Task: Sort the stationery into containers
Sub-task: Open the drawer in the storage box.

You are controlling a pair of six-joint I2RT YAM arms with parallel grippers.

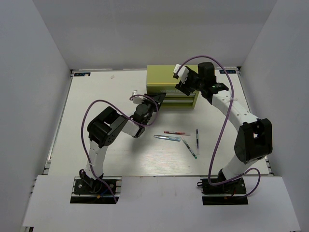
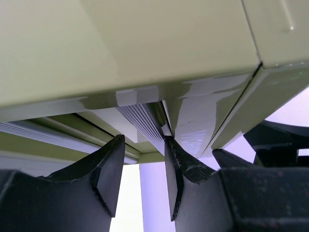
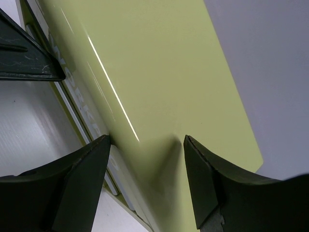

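Yellow-green and boxy, the tool chest (image 1: 160,77) is sitting at the far edge of the white surface (image 1: 96,111). Its back is standing close to the far wall and its drawer fronts are facing near.

The left end effector (image 1: 155,102) is reaching in at the chest's near left corner, level with the drawers. In its wrist view its fingers (image 2: 108,174) are standing part-way apart with a ribbed drawer lip (image 2: 142,123) lying at their tips. Whether they are pinching that lip or only flanking it cannot be told.

The right end effector (image 1: 183,79) is hovering over the lid, toward the chest's right end and by its front edge. Its fingers are part-way open, with the lid and part of the chest's front showing between them.

Four pens are lying near of the chest, between the two arms, with a band of bare surface separating them from the drawers.
- The red pen (image 1: 176,133) is lying left to right.
- The light blue pen (image 1: 167,137) is lying just near and left of it.
- The black pen (image 1: 197,135) is pointing near to far, to the right of the red one.
- The dark green pen (image 1: 191,147) is slanting below both, its far end close to the blue pen's right end.

All four are lying well apart from the surface's near and right edges.
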